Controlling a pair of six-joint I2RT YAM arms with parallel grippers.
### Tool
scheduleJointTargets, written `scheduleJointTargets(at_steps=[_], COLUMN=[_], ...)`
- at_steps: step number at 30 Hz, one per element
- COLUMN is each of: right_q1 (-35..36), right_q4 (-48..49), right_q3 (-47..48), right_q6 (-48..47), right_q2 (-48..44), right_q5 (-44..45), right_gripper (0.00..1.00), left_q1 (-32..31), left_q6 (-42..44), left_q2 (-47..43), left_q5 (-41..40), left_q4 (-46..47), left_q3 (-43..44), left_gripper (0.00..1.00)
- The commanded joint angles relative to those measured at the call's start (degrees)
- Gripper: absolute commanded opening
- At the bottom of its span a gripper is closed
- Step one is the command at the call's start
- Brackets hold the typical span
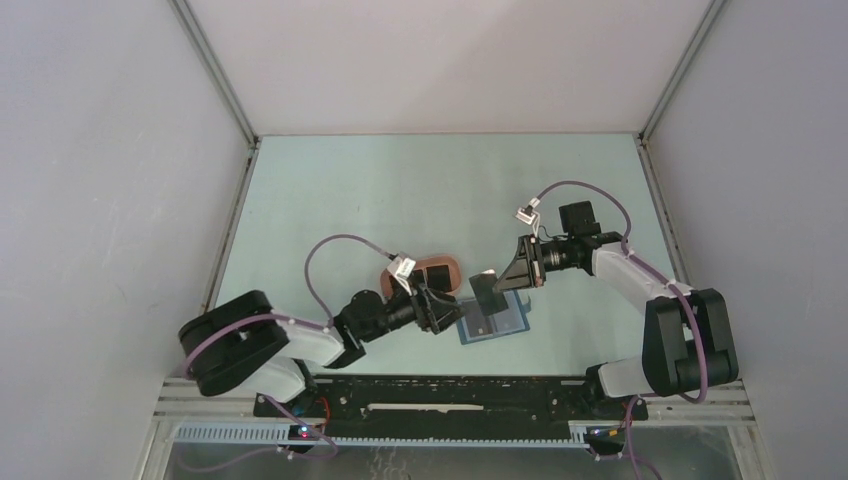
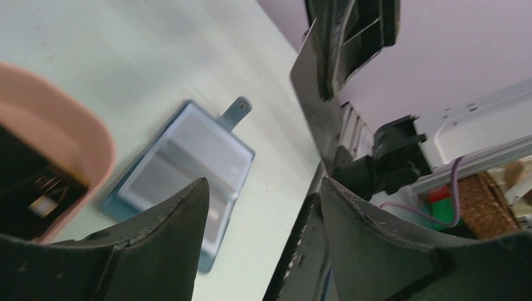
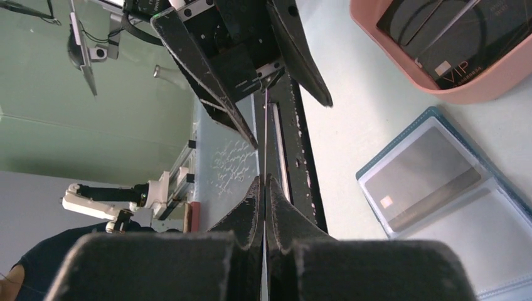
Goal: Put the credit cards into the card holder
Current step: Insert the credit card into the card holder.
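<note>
Two end effectors meet over the card holder point(image 1: 505, 322), which lies open on the worktop point(image 1: 400, 190). The right end effector point(image 1: 508, 276) is clenched on one credit card point(image 1: 487, 293), presumably for insertion. The left end effector point(image 1: 445, 312) stands released just left, likely to take the card.

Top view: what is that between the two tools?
A dark card, pinched by the shut right tool, hangs between it and the open left tool, above the blue card holder. The top view shows this.

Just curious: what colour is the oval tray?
The tray is salmon pink, clearest in the right wrist view.
</note>
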Motion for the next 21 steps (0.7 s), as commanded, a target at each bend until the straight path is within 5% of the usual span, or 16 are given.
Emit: scheduleJointTargets(at_steps=[1,10,14,18,21], right_q1=[0.0,-0.4,-0.4,-0.4,-0.4], right_q4=[3.5,5.3,5.4,5.0,0.4], right_q3=[1.0,1.0,1.0,1.1,2.4], right_q6=[2.8,4.8,4.9,4.1,-0.7], right_q2=[-0.4,-0.1,-0.4,-0.7,-0.8], right_q5=[-2.9,-3.8,-4.2,-4.4,-4.4], right_gripper=[0.00,0.00,0.00,0.00,0.01], left_q1=[-1.2,-2.9,-2.9,-2.8,-2.7], left_q6=[-4.1,-6.7,-8.0,-8.4,-8.2], left_q2=[6.7,12.4,14.4,15.0,14.6], left_q5=[2.2,4.2,6.0,7.7,8.5], left_q4=[12.3,14.3,14.3,14.3,14.1], left_q3=[6.6,11.4,12.9,13.7,12.9], left_gripper=[0.71,0.68,0.50,0.07,0.00])
